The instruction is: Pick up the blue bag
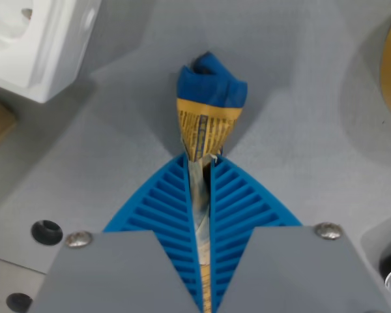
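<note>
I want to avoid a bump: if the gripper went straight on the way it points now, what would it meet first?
The gripper is shut on the blue bag, so the bag leads. Beyond its tip lies bare grey surface, probably met first; depth is unclear.

Single wrist view, close, straight down past the fingers onto grey table.

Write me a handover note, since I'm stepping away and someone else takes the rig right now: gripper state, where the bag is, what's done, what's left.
Gripper: shut on the blue bag, its blue ribbed fingers pinching the bag's flattened edge between them.
Bag: crumpled blue and yellow end sticks out past the fingertips, above the grey surface. A white block sits at the wrist view's upper left.
Done: grasp made.
Left: whether the bag is off the surface cannot be told from this view; check, then lift clear.
</note>
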Available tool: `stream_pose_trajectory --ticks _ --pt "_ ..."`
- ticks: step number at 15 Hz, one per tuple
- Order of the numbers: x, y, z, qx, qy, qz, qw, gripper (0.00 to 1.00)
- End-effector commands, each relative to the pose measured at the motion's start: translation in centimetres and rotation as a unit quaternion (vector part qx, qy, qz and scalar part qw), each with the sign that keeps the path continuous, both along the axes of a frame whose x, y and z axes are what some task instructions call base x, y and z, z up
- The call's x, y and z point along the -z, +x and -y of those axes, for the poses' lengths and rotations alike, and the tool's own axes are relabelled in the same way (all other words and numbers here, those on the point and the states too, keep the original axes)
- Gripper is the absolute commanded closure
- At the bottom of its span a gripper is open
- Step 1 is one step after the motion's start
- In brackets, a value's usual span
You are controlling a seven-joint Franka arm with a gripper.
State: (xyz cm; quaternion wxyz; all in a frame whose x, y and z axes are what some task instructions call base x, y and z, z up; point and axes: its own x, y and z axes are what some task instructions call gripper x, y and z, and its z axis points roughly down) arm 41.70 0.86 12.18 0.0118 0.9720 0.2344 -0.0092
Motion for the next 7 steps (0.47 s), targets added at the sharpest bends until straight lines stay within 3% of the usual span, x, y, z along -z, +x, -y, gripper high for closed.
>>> stream_pose_trajectory --ticks 1,7 --pt "-0.6 -0.5 0.4 -0.008 -0.015 0.034 0.9993 1.00" --pt "-3.6 -1.5 0.8 -0.010 -0.013 0.026 0.9995 1.00"
